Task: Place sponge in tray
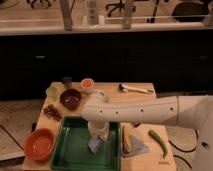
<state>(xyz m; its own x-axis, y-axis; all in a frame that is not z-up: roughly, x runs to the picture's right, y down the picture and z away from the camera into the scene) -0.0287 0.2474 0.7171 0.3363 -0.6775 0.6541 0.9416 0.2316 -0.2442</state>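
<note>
Wooden table (pixel 142 100), dark cabinet fronts (pixel 125 60) behind, pale ledge (pixel 150 28), office chairs (pixel 119 6) (cropped), pale floor (pixel 15 117)

Office, rolling chairs (pixel 190 10) behind, claw (pixel 98 135) over tray (pixel 70 148)

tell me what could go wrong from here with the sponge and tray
1. The gripper hangs right over the sponge inside the tray. Whether the sponge is free cannot be told, so lifting might carry it out of the tray.
2. The yellow slab lies just past the tray's right rim, close under the arm. A low sideways retreat could knock it.
</note>
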